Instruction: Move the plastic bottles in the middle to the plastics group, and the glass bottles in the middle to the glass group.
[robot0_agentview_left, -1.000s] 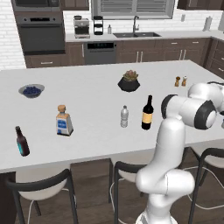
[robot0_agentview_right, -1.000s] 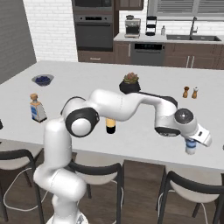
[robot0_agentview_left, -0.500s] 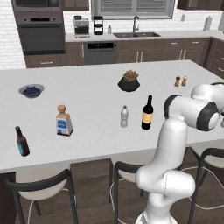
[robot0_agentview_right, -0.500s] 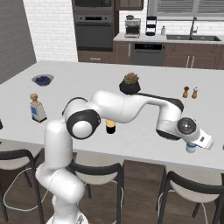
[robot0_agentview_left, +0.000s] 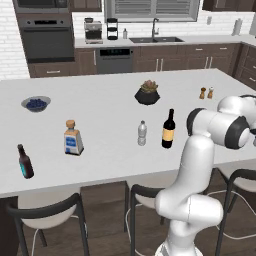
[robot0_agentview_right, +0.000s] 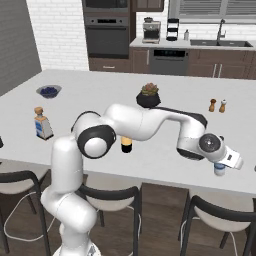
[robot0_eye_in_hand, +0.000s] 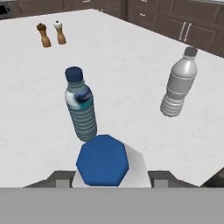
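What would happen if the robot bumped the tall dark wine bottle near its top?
It would probably tip: the wine bottle stands upright on the counter, tall and slim on a small base. It looks like glass, so it is likely heavy for its size and might break if it fell. Lying down, its round body would likely roll.

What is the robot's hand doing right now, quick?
Gripper: closed, holding the small bottle with a blue cap between its fingertips.
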